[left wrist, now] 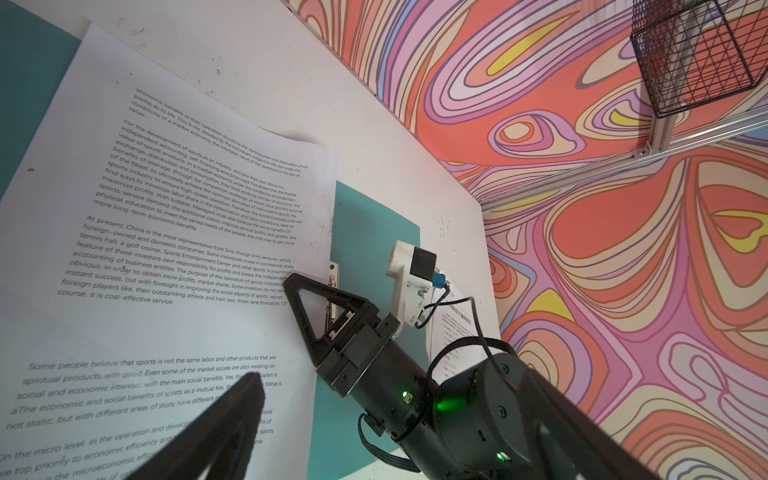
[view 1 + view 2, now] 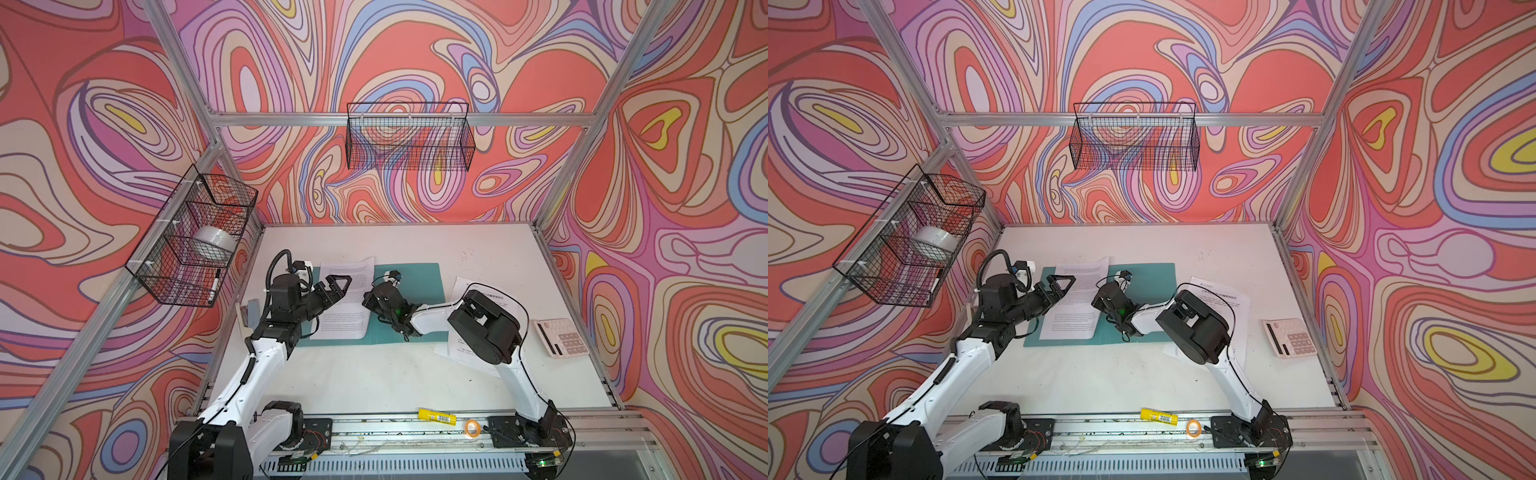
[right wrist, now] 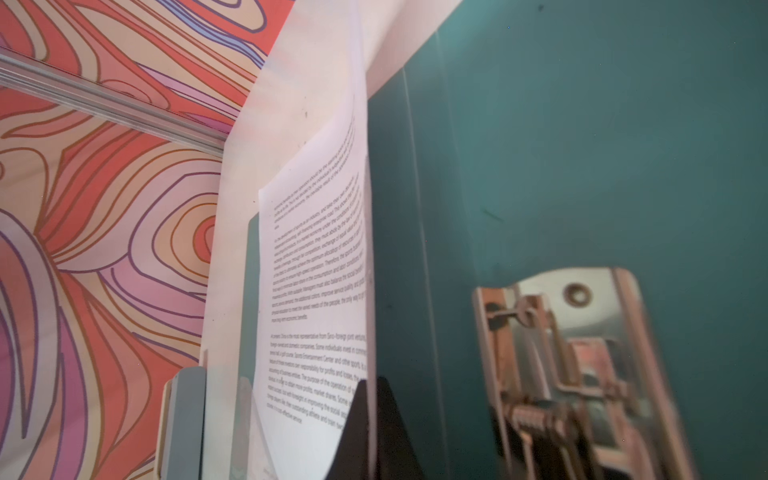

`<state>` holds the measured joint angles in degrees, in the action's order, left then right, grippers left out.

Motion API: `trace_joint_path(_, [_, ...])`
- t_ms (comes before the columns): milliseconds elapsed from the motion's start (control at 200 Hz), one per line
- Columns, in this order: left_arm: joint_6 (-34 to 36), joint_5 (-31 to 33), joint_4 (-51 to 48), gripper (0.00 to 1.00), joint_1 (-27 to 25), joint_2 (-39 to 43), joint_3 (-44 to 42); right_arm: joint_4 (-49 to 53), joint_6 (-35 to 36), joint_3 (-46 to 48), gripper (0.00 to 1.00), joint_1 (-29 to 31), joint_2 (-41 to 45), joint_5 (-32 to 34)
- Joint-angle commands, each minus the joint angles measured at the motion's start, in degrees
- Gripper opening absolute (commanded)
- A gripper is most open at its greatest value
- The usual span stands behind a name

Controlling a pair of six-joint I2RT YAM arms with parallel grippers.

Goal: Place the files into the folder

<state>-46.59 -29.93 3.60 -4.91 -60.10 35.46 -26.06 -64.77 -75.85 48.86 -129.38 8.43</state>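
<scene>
1. Teal folder [image 2: 419, 284] lies open mid-frame on the white table [image 2: 415, 374]. A printed sheet [image 2: 345, 316] covers its left half, long axis up-frame, top edge overhanging.
2. Left gripper [image 2: 336, 291] gapes wide above that sheet, gripping nothing.
3. Right gripper [image 1: 296, 286], pinched closed, tips pinching that sheet's right edge.
4. Second sheet [image 2: 459, 286] lies right of the folder.

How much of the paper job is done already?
Partly done: printed paper lies on the open folder, sticking past its far edge. In hand: the open left gripper hovers over that paper, and the shut right gripper pinches its right edge. Left: another sheet lies on the table beside the folder, under the right arm.
</scene>
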Motion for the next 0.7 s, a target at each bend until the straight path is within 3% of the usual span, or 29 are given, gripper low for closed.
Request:
trace_joint_path(0, [0.3,0.2,-0.2,0.95,-0.3,0.2,-0.6,1.0,0.7,-2.0,0.0,0.6,-0.8,-0.9])
trace_joint_path(696, [0.0,0.1,0.1,0.95,-0.4,0.3,-0.9,5.7,-1.0,-5.5,0.0,2.9,-3.0,1.0])
